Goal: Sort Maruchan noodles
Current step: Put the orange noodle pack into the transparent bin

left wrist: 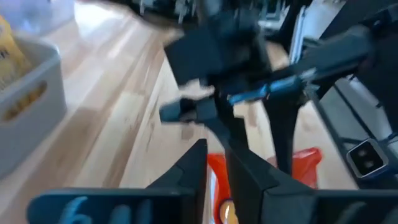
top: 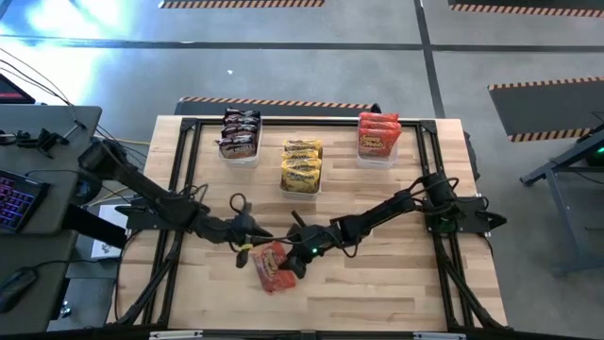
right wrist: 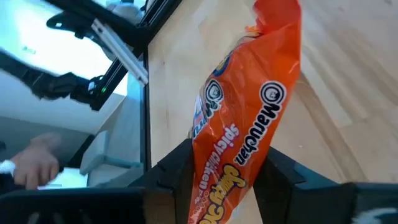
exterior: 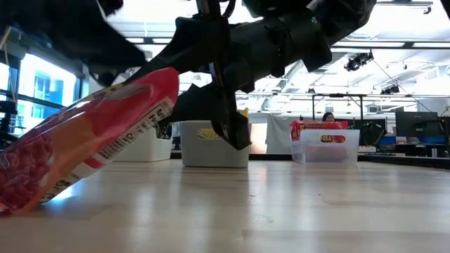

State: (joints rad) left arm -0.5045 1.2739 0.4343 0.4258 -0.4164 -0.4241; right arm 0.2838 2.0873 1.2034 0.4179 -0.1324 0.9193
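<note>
A red-orange Maruchan noodle packet (top: 272, 268) sits near the table's front middle, tilted, with its low end (exterior: 14, 200) on the wood. My right gripper (top: 298, 257) comes from the right and is shut on it. My left gripper (top: 247, 236) reaches in from the left to the packet's far-left corner, its fingers nearly together. Other packets lie in three bins at the far side. My left gripper has the packet's orange edge (left wrist: 214, 177) showing in the narrow gap between its fingers, which slant down from the table's left. Blur hides how much of the edge they have. My right gripper pinches the packet's end (right wrist: 239, 168) between its two fingers (right wrist: 180, 171), which slant down from the table's right and lie along it. The rest of the packet (right wrist: 261, 93) stretches away from the fingers, and the held end is raised off the table.
Three bins stand at the far side: dark packets (top: 239, 135), yellow packets (top: 302, 165), red packets (top: 377, 140). Black frame rails (top: 179, 189) run along the table's edges. A person's hand (right wrist: 34, 163) shows beyond the table. Bare wood lies at the front right.
</note>
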